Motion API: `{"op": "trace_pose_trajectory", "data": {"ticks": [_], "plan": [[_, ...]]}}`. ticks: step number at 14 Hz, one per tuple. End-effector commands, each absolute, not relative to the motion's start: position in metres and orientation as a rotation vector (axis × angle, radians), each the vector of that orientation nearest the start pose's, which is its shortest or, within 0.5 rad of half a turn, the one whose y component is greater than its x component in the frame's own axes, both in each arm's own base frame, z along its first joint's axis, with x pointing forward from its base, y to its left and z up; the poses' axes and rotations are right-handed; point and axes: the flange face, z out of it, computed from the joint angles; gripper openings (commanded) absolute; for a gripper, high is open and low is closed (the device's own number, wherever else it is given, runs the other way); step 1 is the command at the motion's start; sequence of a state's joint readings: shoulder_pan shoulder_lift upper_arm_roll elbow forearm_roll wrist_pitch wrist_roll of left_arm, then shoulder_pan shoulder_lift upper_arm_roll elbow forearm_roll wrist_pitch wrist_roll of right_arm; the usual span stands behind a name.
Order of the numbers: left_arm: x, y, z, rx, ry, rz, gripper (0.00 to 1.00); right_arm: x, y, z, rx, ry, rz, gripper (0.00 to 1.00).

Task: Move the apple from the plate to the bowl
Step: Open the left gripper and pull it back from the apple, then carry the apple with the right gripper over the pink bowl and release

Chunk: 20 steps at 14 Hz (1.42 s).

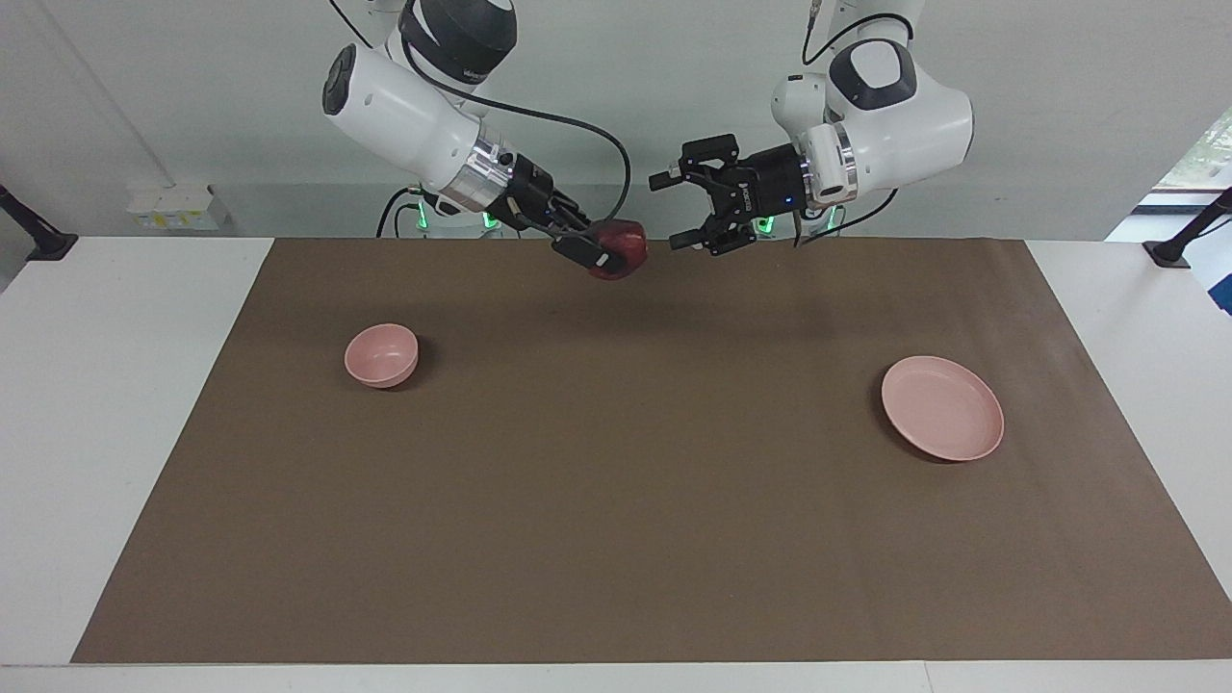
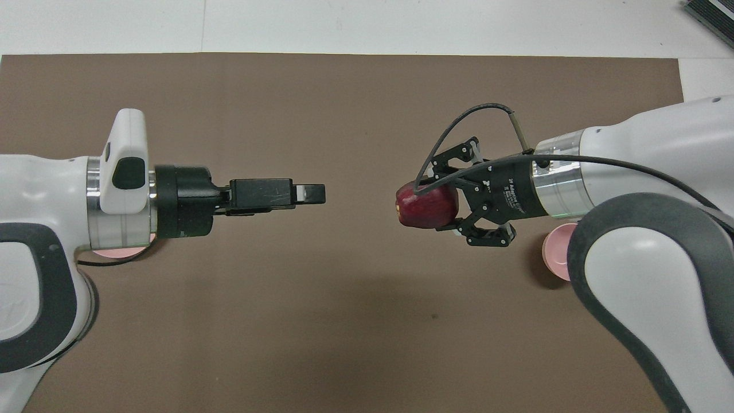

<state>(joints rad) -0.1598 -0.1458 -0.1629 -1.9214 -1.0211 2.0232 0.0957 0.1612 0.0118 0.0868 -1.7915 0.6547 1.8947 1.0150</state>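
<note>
Red apple (image 1: 618,248) is up in the air w/ the right gripper (image 1: 599,252) clamped on it, over the brown mat (image 1: 616,500). We see the left gripper (image 1: 680,209) gaping beside it, holding nothing. Bowl (image 1: 382,354) & plate (image 1: 942,407) sit well apart.

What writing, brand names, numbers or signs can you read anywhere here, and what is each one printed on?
Nothing can be read with certainty.
Black body of the right hand, which holds the apple: white lettering, too small to read.
Dark cap on the right arm: pale lettering, too blurred to read.
Bowl and plate: no text.
</note>
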Motion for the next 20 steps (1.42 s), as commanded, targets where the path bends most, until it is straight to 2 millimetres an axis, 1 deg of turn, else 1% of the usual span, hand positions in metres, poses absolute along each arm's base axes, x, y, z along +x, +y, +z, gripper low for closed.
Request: {"op": "trace_pose_trajectory", "data": {"ticks": [1, 2, 3, 4, 6, 7, 9, 10, 11, 13, 14, 16, 17, 18, 19, 20], "plan": [[0.503, -0.217, 0.61, 2.392, -0.071, 0.147, 1.0, 0.556, 0.154, 0.548, -2.432, 1.044, 0.283, 0.0], [0.502, -0.21, 0.604, 2.465, -0.098, 0.126, 1.0, 0.557, 0.142, 0.543, -2.483, 0.992, 0.247, 0.0], [0.503, -0.195, 0.597, 2.537, -0.11, 0.098, 1.0, 0.558, 0.13, 0.54, -2.544, 0.923, 0.223, 0.0], [0.504, -0.182, 0.594, 2.605, -0.134, 0.08, 1.0, 0.556, 0.119, 0.534, -2.646, 0.823, 0.196, 0.0], [0.505, -0.161, 0.587, 2.736, -0.161, 0.06, 1.0, 0.55, 0.096, 0.511, -2.823, 0.592, 0.166, 0.0], [0.505, -0.152, 0.585, 2.809, -0.18, 0.06, 1.0, 0.548, 0.083, 0.499, -2.869, 0.495, 0.166, 0.0], [0.507, -0.136, 0.581, 2.926, -0.206, 0.062, 1.0, 0.547, 0.057, 0.479, -2.946, 0.391, 0.153, 0.0], [0.508, -0.127, 0.58, 2.96, -0.203, 0.057, 1.0, 0.546, 0.049, 0.469, -2.989, 0.334, 0.15, 0.0], [0.511, -0.111, 0.584, 2.991, -0.188, 0.055, 1.0, 0.544, 0.045, 0.458, -3.019, 0.292, 0.152, 0.0], [0.522, -0.102, 0.592, 3.051, -0.217, 0.032, 1.0, 0.539, 0.023, 0.428, -3.081, 0.231, 0.143, 0.0], [0.526, -0.099, 0.599, 3.09, -0.233, 0.021, 1.0, 0.536, 0.015, 0.418, -3.084, 0.218, 0.139, 0.0], [0.531, -0.088, 0.612, 3.154, -0.237, -0.032, 1.0, 0.533, 0.0, 0.411, -3.084, 0.21, 0.153, 0.0], [0.53, -0.086, 0.622, 3.19, -0.247, -0.04, 1.0, 0.527, -0.007, 0.397, -3.085, 0.225, 0.192, 0.0], [0.529, -0.083, 0.632, 3.201, -0.246, -0.026, 1.0, 0.522, -0.024, 0.383, -3.1, 0.252, 0.197, 0.0], [0.529, -0.082, 0.644, 3.202, -0.241, -0.004, 1.0, 0.513, -0.034, 0.374, -3.107, 0.241, 0.203, 0.0], [0.527, -0.081, 0.654, 3.2, -0.234, 0.008, 1.0, 0.509, -0.037, 0.373, -3.106, 0.208, 0.222, 0.0]]}}
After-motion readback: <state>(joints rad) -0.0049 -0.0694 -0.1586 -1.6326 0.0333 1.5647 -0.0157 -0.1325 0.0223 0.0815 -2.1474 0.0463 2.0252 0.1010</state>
